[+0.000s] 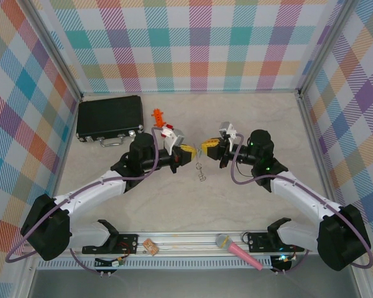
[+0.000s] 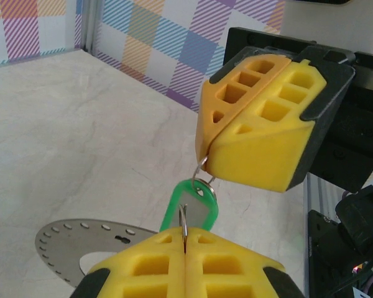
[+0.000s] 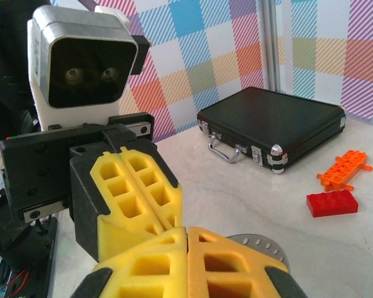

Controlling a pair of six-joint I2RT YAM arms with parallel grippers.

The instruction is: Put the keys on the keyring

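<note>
Both grippers meet tip to tip above the middle of the table. My left gripper (image 2: 185, 236) is shut on the keyring (image 2: 184, 218), a thin silver ring seen edge-on, with just its top arc poking out between the yellow pads. Right behind that arc hangs a bright green key tag. A small wire loop (image 2: 202, 169) runs through the tag. My right gripper (image 2: 206, 149) is shut on this loop. From above, the left gripper (image 1: 188, 149) and right gripper (image 1: 208, 146) almost touch. The right gripper (image 3: 186, 231) hides what it holds.
A flat silver perforated disc (image 2: 62, 239) lies on the table beside the grippers. At the back left sit a black case (image 1: 109, 117), an orange toy piece (image 3: 343, 169) and a red block (image 3: 332, 203). A pink microphone (image 1: 239, 251) rests on the front rail.
</note>
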